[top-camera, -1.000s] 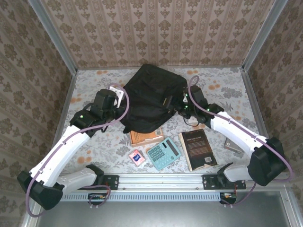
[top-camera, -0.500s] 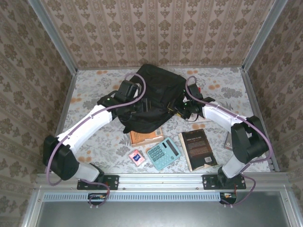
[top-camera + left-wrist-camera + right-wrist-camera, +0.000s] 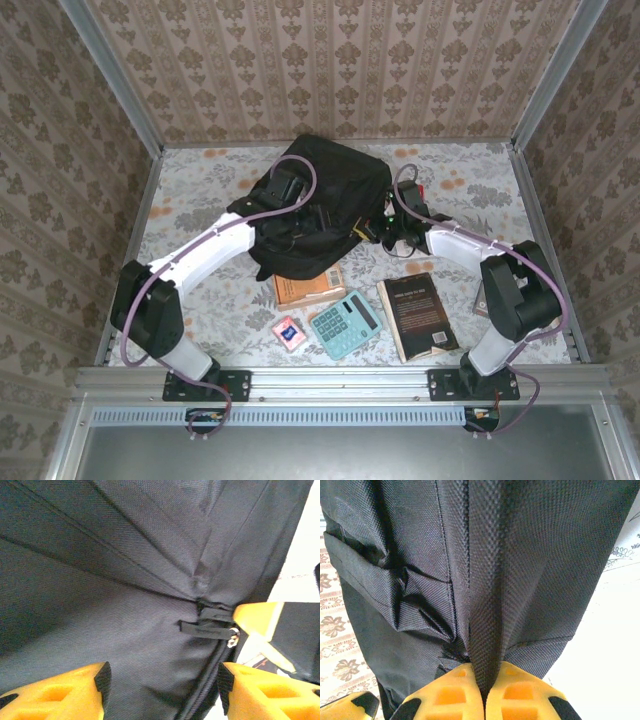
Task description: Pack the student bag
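The right pincer (image 3: pixel 484 692) is clamping a fold of the student bag (image 3: pixel 330 180), likely bracing it; the left pincer (image 3: pixel 162 682), standing apart, is facing the zipper pull (image 3: pixel 205 628).

Black student bag (image 3: pixel 340 172), teal calculator (image 3: pixel 345 323), orange book (image 3: pixel 303 290), floral-patterned table (image 3: pixel 200 180).

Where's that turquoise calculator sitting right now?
In the top view, the calculator lies near the front edge of the table, between a small pink item on its left and a dark book on its right, nearer than the student bag.
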Available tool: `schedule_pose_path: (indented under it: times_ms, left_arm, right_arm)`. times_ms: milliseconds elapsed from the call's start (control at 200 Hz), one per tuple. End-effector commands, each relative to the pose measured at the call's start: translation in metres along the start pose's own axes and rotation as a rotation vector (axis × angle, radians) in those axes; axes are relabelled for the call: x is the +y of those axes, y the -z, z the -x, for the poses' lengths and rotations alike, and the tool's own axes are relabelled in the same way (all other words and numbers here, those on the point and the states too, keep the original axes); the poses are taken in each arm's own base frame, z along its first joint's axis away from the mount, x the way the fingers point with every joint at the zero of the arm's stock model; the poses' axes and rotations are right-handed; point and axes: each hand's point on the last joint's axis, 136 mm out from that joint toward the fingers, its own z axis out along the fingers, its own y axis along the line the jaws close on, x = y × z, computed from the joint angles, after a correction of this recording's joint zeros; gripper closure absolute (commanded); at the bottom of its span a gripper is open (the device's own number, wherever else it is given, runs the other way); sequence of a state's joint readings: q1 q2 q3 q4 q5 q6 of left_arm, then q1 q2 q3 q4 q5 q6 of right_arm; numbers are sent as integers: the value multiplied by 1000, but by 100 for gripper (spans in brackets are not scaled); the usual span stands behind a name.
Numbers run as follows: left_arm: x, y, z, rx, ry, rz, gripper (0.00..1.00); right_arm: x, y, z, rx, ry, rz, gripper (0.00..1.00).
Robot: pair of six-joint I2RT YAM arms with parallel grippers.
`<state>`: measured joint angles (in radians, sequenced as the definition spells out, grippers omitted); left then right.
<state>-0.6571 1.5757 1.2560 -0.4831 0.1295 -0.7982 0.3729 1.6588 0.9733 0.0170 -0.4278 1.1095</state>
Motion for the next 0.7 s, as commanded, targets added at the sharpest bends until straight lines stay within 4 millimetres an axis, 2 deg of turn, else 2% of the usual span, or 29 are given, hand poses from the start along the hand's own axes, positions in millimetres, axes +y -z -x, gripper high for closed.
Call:
schedule_pose_path:
  times_ms: [0, 180, 695]
  left_arm:
    - [-9, -8, 4, 9, 114, -83, 38]
    - [-11, -19, 6, 27, 231, -158, 38]
    - [-10, -54, -14, 90, 368, -246, 42]
  right_arm:
    - [32, 7, 1, 1, 4, 180, 100]
    - [36, 11, -1, -1, -23, 277, 100]
    - [50, 23, -9, 12, -12, 384, 100]
